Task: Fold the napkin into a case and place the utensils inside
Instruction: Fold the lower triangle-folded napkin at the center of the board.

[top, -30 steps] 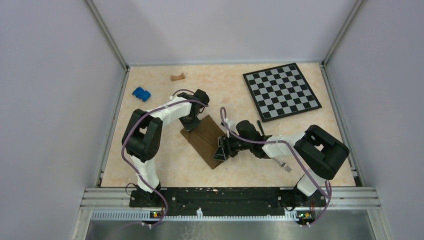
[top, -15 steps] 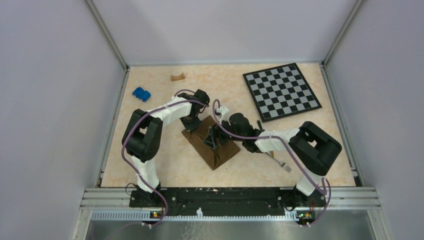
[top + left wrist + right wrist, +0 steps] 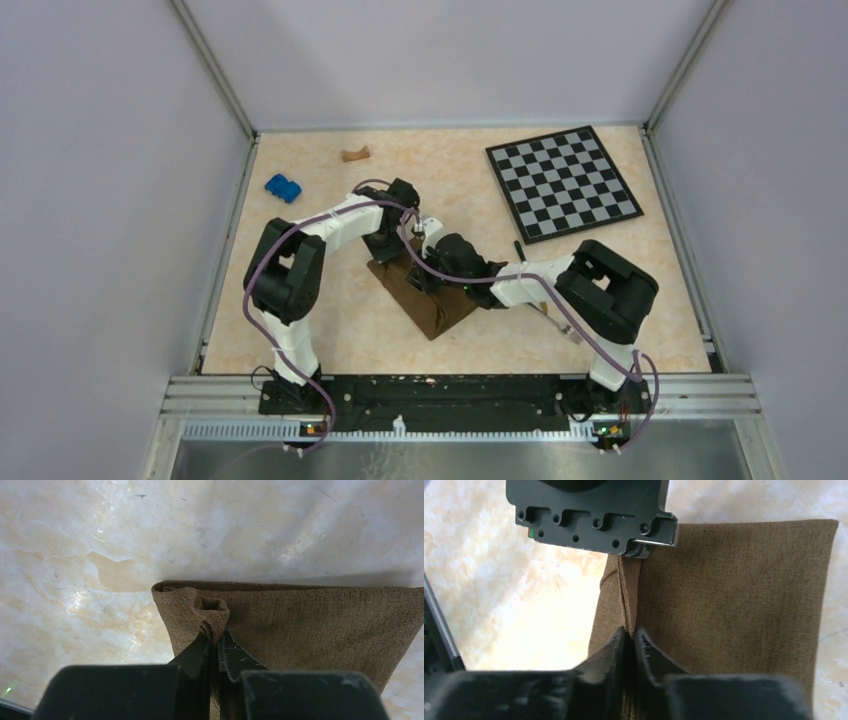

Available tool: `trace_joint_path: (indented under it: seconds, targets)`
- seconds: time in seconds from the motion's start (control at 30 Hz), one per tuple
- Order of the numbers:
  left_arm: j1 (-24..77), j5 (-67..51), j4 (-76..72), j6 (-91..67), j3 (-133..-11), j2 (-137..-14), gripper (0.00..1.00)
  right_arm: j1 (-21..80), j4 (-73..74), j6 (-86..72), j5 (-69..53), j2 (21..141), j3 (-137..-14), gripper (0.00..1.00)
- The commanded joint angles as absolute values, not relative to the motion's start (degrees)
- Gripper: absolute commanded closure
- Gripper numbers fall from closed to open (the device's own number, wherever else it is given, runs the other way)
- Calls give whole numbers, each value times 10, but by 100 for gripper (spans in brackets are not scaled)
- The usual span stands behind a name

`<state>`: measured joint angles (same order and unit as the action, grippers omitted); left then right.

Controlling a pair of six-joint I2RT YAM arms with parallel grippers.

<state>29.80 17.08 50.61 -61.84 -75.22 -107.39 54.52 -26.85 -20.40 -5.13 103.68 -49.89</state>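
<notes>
We find the dark-brown napkin (image 3: pixel 440 312) lying folded and slantwise on the marbled table (image 3: pixel 330 330), between the two arms. Our left gripper (image 3: pixel 216 652) is clenched on a bunched corner of the cloth. Our right gripper (image 3: pixel 630 639) is pinched tight on a raised ridge of it, just beside the left one. The fork (image 3: pixel 568 333) lies by the right arm's elbow and the knife (image 3: pixel 519 250) behind its forearm, both apart from the napkin.
</notes>
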Motion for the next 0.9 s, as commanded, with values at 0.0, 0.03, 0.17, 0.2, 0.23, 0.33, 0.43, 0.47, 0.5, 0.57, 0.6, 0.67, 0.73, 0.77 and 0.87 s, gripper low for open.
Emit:
trace_joint_path:
  seconds: [0.0, 0.03, 0.17, 0.2, 0.23, 0.33, 0.43, 0.47, 0.5, 0.57, 0.6, 0.67, 0.73, 0.77, 0.87]
  targets:
    - [301, 139, 475, -591, -743, -1039, 100, 549, -302, -239, -44, 1028, -480, 100]
    - [301, 136, 473, -587, -740, -1034, 95, 549, -304, -251, -45, 1026, -474, 100]
    - [300, 120, 446, -550, -724, -995, 73, 548, -314, -287, -45, 1013, -449, 100]
    - [300, 108, 431, -534, -716, -983, 67, 548, -320, -297, -43, 1012, -441, 100]
    - [300, 90, 413, -516, -708, -970, 63, 548, -323, -305, -40, 1010, -435, 100]
    - [299, 42, 363, -471, -679, -924, 42, 548, -327, -326, -33, 1002, -425, 100]
    - [299, 14, 314, -434, -635, -859, 21, 548, -332, -343, -25, 990, -411, 100]
    - [299, 14, 306, -428, -624, -841, 14, 549, -330, -349, -20, 986, -408, 100]
    - [298, 11, 297, -419, -613, -823, 10, 549, -326, -353, -15, 982, -407, 100]
    - [296, 12, 280, -406, -591, -795, 6, 548, -315, -358, -3, 975, -406, 100]
    - [294, 13, 273, -403, -579, -782, 5, 548, -311, -362, -2, 971, -405, 100]
    - [288, 11, 254, -397, -555, -761, 5, 548, -302, -374, 19, 966, -402, 100]
    - [278, 4, 243, -395, -535, -753, 7, 547, -297, -383, 25, 963, -398, 100]
    - [271, -12, 237, -394, -526, -751, 9, 547, -296, -389, 29, 961, -396, 100]
    - [249, -42, 211, -391, -504, -750, 17, 547, -290, -400, 42, 960, -390, 100]
